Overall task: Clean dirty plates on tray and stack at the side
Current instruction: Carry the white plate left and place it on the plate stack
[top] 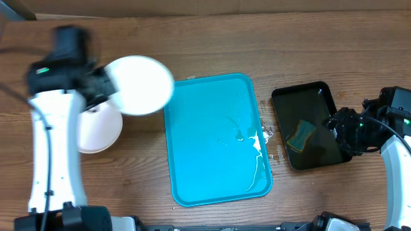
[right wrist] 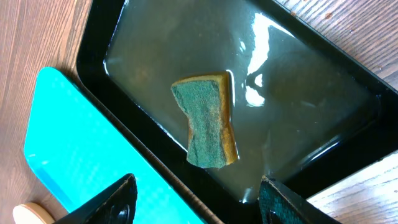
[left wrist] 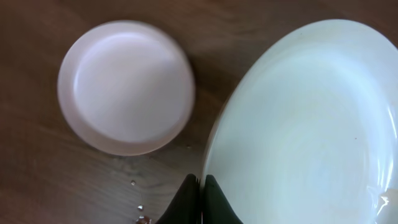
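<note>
Plate (top: pixel 140 85) rim gripped in left fingers (left wrist: pixel 214 202), near second plate (top: pixel 96 135)

- No writing, label, brand, number or sign can be read in any view.
- Plain surfaces only — the plate (top: pixel 140 85) at far left, the tray (top: pixel 212 186) in the middle, the black tray (top: pixel 277 96) at right and the sponge (top: pixel 300 133) in it.
</note>
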Action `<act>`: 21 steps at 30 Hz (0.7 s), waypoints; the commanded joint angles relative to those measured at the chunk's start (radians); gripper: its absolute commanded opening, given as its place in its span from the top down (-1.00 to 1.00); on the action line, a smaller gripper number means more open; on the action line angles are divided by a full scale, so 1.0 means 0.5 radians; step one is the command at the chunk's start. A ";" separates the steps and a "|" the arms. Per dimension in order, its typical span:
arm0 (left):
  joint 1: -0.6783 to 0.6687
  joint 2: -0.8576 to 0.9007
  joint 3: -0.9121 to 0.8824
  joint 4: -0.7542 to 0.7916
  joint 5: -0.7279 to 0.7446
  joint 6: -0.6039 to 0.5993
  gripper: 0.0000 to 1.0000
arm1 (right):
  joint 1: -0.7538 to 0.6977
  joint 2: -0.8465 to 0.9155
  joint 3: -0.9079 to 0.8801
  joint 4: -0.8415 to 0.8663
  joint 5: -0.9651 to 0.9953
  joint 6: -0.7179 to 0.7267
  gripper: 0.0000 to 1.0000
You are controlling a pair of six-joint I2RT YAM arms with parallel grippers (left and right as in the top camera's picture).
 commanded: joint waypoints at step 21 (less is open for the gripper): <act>0.930 0.002 -0.759 0.697 0.298 0.179 -0.02 | -0.006 -0.021 0.046 -0.004 0.009 -0.029 -0.32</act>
